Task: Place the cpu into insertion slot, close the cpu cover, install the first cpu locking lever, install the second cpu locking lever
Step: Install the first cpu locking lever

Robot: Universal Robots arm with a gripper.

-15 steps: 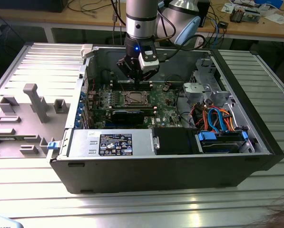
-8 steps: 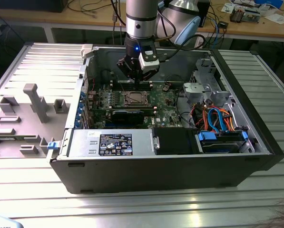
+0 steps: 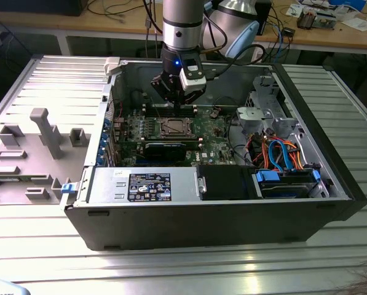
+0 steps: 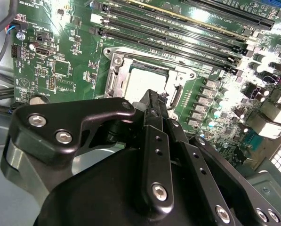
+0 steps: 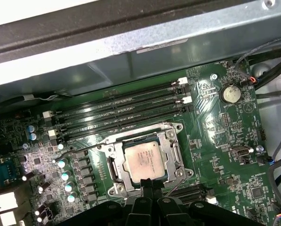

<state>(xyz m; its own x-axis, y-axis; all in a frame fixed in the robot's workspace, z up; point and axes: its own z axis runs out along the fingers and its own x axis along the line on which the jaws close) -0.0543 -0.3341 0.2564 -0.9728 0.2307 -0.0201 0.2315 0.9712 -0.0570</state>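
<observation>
The cpu (image 5: 147, 161) lies flat in the insertion slot (image 5: 174, 130) on the green motherboard, its silvery face up. The cpu cover (image 5: 176, 157) lies down around it as a silver frame. A thin wire lever (image 5: 86, 149) sticks out sideways from the socket. My gripper (image 5: 148, 184) hovers at the socket's edge, just above the board, with the black fingers shut and nothing seen between them. The second wrist view has the gripper (image 4: 154, 97) tip over the socket's rim, with the cpu (image 4: 140, 77) beyond it. In the exterior view the gripper (image 3: 176, 106) hangs right above the cpu (image 3: 173, 127).
Long black memory slots (image 5: 121, 110) run beside the socket, and a coin battery (image 5: 230, 93) sits farther along the board. The open case walls (image 3: 115, 80) ring the board. A drive cage with blue and orange cables (image 3: 281, 153) is at the exterior view's right, and a grey fixture tray (image 3: 29, 147) at its left.
</observation>
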